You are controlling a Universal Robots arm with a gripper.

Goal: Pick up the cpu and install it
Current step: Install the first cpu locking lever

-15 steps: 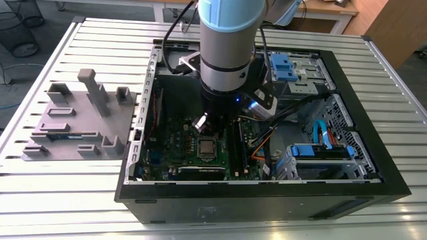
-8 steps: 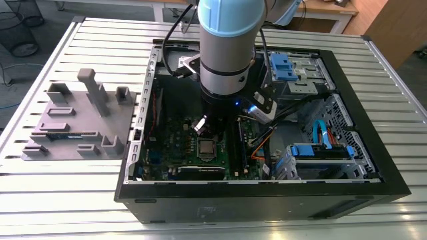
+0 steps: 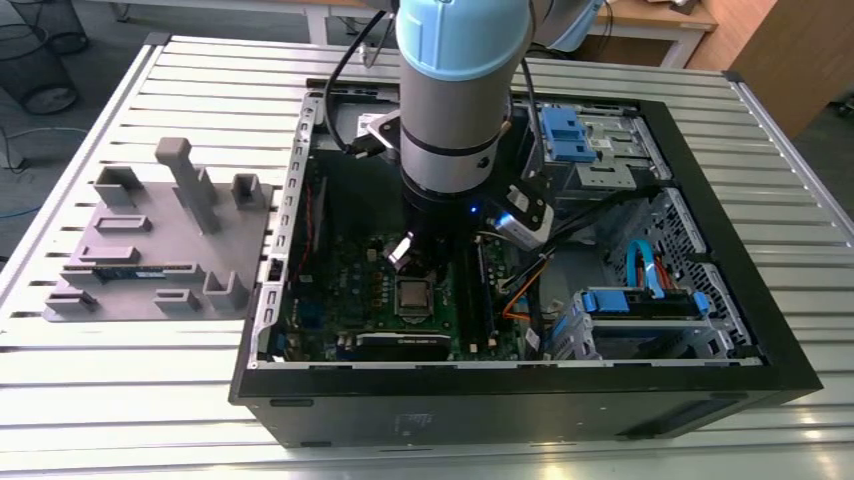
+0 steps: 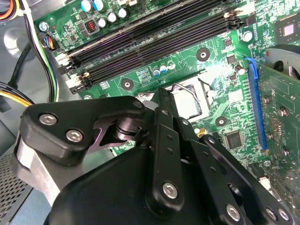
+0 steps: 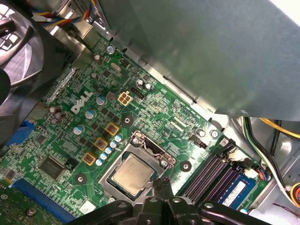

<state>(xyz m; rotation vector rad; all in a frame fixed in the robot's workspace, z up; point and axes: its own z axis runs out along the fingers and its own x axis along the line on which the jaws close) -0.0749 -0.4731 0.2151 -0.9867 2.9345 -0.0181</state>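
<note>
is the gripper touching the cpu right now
Apart: in the first wrist view the gripper hangs beside the cpu, which lies in its socket, fingertips closed together.

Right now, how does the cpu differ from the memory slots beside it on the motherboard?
The cpu is a flat square with a dull silver metal top; the memory slots are long, narrow and black. The cpu lies inside a metal socket frame, while the memory slots run side by side in parallel with clips at their ends. One slot holds a blue memory stick. Both sit on the green motherboard, near the gripper.

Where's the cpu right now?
The cpu sits in the motherboard socket, beside the memory slots; in the first wrist view the gripper hovers at its edge.
</note>
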